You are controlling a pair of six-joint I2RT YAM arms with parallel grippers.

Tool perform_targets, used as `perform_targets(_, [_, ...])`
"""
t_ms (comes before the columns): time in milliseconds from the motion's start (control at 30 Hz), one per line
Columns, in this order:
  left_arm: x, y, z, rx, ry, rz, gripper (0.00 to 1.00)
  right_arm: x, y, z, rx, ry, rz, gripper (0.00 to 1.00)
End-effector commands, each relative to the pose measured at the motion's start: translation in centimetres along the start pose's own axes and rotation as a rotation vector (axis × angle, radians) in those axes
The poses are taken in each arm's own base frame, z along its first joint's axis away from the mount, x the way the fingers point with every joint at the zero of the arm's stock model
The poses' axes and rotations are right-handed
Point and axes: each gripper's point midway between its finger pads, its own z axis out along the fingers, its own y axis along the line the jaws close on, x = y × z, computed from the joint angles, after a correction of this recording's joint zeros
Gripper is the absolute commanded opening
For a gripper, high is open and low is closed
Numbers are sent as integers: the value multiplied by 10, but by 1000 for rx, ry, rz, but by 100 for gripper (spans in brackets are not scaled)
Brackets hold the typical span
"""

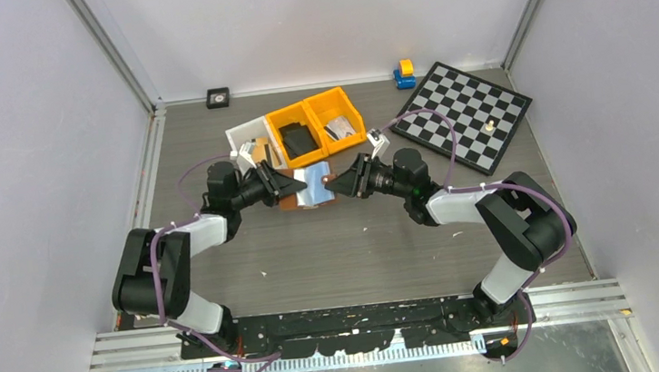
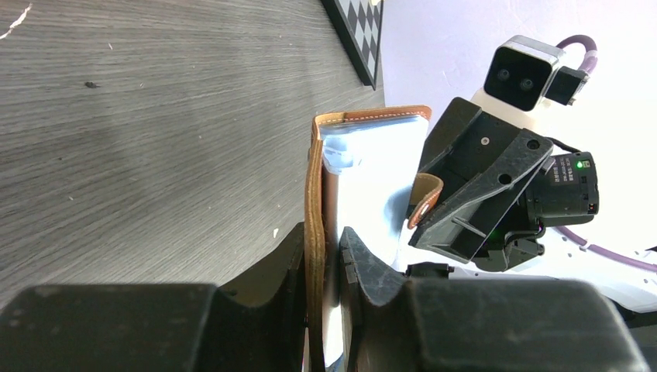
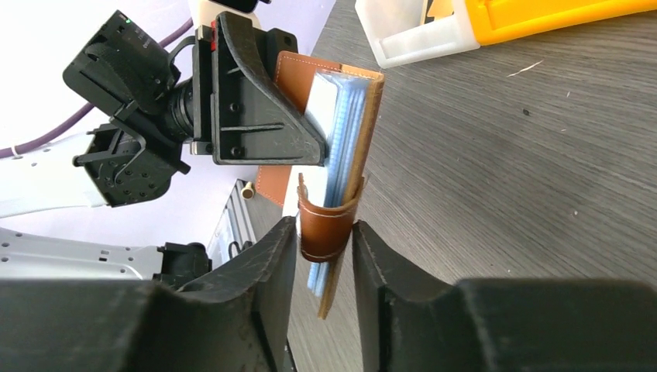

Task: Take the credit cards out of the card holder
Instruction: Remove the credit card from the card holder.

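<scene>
My left gripper (image 2: pixel 321 249) is clamped narrow on one brown flap of the card holder (image 2: pixel 314 174). My right gripper (image 3: pixel 325 232) pinches its strap tab (image 3: pixel 324 223). The holder hangs open above mid-table, its long axis running from one gripper to the other. The pale blue plastic card sleeves are stacked inside and I cannot count them. Behind are three bins: two orange bins (image 1: pixel 276 123), one holding a black item (image 1: pixel 299 141), and one white bin (image 1: pixel 238 140)

Bright, even light, soft shadows; wrist-view foregrounds slightly blurred.
</scene>
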Motion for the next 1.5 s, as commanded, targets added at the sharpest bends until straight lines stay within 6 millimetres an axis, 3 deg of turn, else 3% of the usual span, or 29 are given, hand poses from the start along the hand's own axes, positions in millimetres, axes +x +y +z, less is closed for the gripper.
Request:
perform_targets(0, [-4, -9, 0, 37, -3, 42, 21, -16, 29, -5, -96, -47, -50, 35])
perform_targets(300, [-3, -6, 1, 31, 0, 35, 21, -15, 33, -4, -126, -41, -49, 31])
perform_targets(567, [-1, -7, 3, 52, 12, 20, 21, -15, 30, -2, -112, -38, -41, 10])
perform_targets(733, [0, -12, 2, 84, 12, 30, 26, -16, 23, -3, -63, -42, -47, 2])
perform_targets(1000, [0, -18, -3, 92, -24, 82, 51, -23, 1, -8, 81, -74, -64, 1])
perform_targets(1233, [-11, -23, -30, -48, -162, 236, 72, -28, 0, -15, 111, -99, -79, 1])
perform_targets(1367, [-20, -26, -49, -110, -264, 271, 96, -32, 2, -20, 120, -109, -87, 0])
perform_targets(1467, [-30, -4, -61, -242, -354, 217, 100, -37, 3, -25, 125, -126, -96, 1])
